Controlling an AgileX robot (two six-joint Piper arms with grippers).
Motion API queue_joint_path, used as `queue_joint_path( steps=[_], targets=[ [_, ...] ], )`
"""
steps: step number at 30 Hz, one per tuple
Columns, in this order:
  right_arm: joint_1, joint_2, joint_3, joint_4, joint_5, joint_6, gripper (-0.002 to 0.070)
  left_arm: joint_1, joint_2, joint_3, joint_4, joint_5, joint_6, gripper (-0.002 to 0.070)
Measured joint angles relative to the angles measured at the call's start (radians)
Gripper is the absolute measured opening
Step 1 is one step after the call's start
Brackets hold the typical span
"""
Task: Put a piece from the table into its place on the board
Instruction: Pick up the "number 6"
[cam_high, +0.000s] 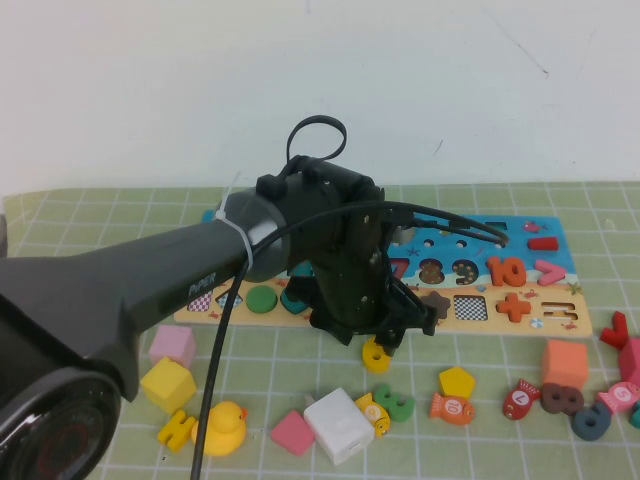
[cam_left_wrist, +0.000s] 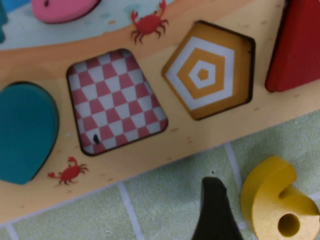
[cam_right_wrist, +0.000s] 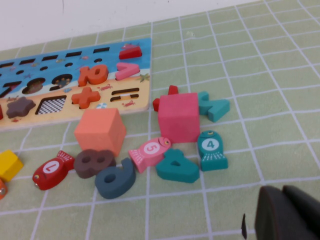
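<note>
Left hand (cam_high: 385, 340) over piece (cam_high: 376, 355); right hand (cam_right_wrist: 287, 215) aside.

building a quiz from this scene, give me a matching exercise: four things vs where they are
Things:
1. yellow 6
2. duck
3. orange cube
4. left gripper

Places:
a. right of the yellow pentagon
b. just off the board, below the left gripper
c. over the board's near edge
d. near the table's front left

Pairs: 1-b, 2-d, 3-a, 4-c
</note>
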Motion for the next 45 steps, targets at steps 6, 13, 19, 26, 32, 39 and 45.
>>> queue_joint_path(
  steps=[6,13,19,26,32,39,45],
  targets=[
    [0.000,0.000,0.000,0.000,0.000,0.000,-0.0003,0.000,0.000,0.000,-0.011,0.000,-0.002,0.0394],
    [0.000,0.000,0.000,0.000,0.000,0.000,-0.0003,0.000,0.000,0.000,-0.013,0.000,-0.019,0.0394],
    [0.000,0.000,0.000,0.000,0.000,0.000,-0.0003,-0.002,0.000,0.000,-0.013,-0.006,-0.021,0.0393],
    [0.000,0.000,0.000,0.000,0.000,0.000,-0.0003,-0.021,0.000,0.000,0.033,-0.006,-0.043,0.0375],
    [0.000,0.000,0.000,0.000,0.000,0.000,-0.0003,-0.056,0.004,0.000,0.091,-0.004,-0.082,0.0375],
    [0.000,0.000,0.000,0.000,0.000,0.000,-0.0003,-0.056,0.009,0.000,0.102,-0.004,-0.093,0.0269],
    [0.000,0.000,0.000,0.000,0.000,0.000,-0.0003,-0.056,0.009,0.000,0.111,-0.004,-0.098,0.0261]
  ],
)
